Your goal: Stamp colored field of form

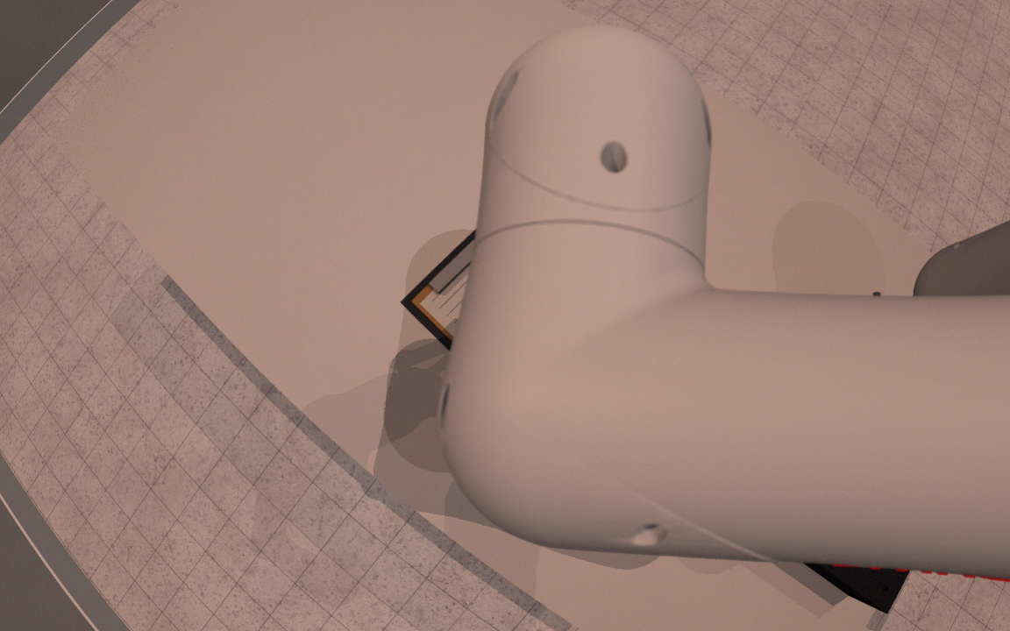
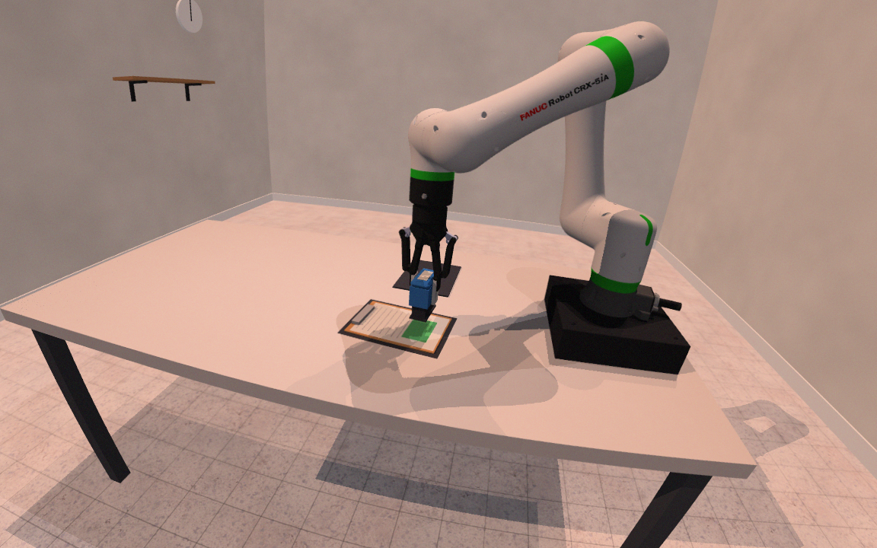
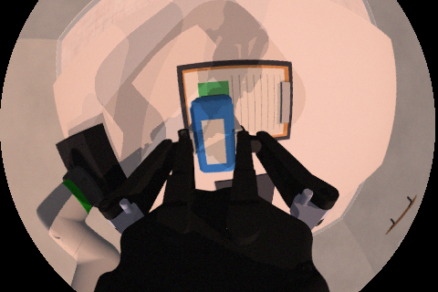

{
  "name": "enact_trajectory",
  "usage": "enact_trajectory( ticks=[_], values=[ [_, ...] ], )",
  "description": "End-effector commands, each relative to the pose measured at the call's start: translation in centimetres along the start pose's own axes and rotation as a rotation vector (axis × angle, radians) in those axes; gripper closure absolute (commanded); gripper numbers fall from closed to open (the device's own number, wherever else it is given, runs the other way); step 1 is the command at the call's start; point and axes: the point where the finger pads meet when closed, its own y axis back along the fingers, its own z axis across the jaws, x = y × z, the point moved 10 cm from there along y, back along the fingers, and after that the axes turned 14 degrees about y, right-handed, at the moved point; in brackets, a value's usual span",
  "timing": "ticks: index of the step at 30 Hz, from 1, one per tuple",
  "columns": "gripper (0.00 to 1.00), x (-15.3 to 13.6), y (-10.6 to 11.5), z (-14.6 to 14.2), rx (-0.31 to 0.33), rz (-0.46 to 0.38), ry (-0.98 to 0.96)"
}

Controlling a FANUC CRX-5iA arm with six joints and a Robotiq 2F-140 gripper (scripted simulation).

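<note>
- Stamp [image 2: 422, 289]: blue, smooth plastic look.
- Fingers: matt black.
- Tabletop [image 2: 224, 286]: smooth, matt, pale.
- Form [image 2: 380, 319]: paper-like sheet, matt green field [image 2: 419, 330].
</note>
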Motion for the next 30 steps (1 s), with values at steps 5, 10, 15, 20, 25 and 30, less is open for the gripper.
enact_trajectory(
  ticks=[5,10,15,20,25,30],
  values=[
    [0.83,4.7,0.1,0.3,-0.003,-0.013,-0.006],
    [0.83,6.8,0.2,0.4,-0.003,-0.013,-0.006],
    [0.83,6.9,0.2,0.4,-0.003,-0.013,-0.006],
    [0.83,6.8,0.2,0.4,-0.003,-0.013,-0.006],
    [0.83,5.4,0.2,0.4,-0.003,-0.013,-0.006],
    [0.83,2.3,0.1,0.4,-0.003,-0.013,-0.006]
  ],
)
